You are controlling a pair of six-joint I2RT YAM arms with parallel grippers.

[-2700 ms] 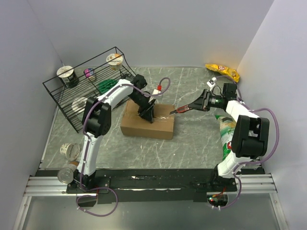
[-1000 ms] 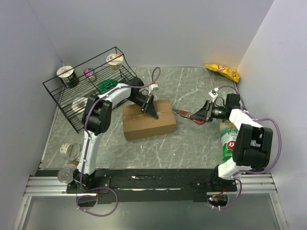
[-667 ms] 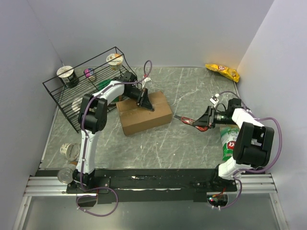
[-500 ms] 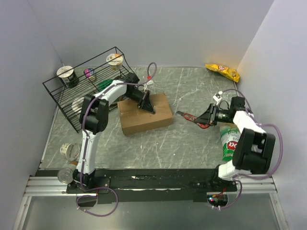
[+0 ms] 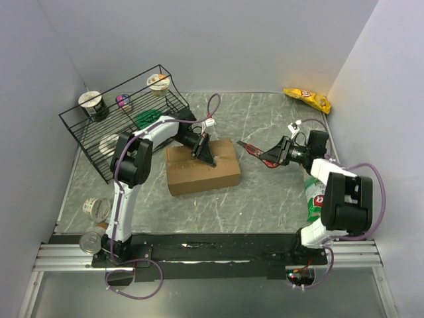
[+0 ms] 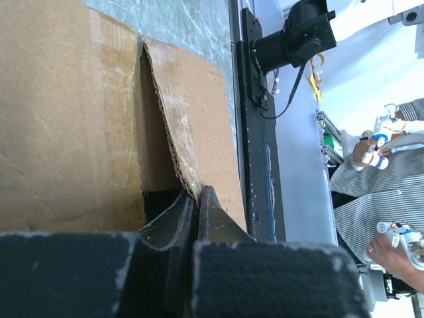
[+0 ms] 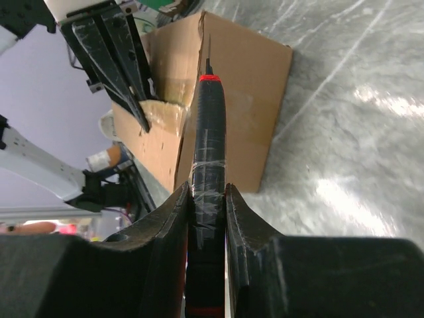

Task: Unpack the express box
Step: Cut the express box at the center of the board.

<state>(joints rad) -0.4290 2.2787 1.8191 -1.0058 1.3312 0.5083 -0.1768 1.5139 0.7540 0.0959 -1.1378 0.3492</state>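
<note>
In the middle, the left gripper (image 5: 206,152) pinches 1 flap (image 6: 199,112) of the express box (image 5: 205,175) barely open, the right gripper (image 7: 207,192) squeezes a knife (image 7: 208,132), and nothing looks unpacked yet.

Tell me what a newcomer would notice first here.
The brown express box sits mid-table, a top flap pinched by the left claw. To its right, the right claw grips a red-and-black cutter, blade pointed at the box. A black wire rack with cups stands far left.
</note>
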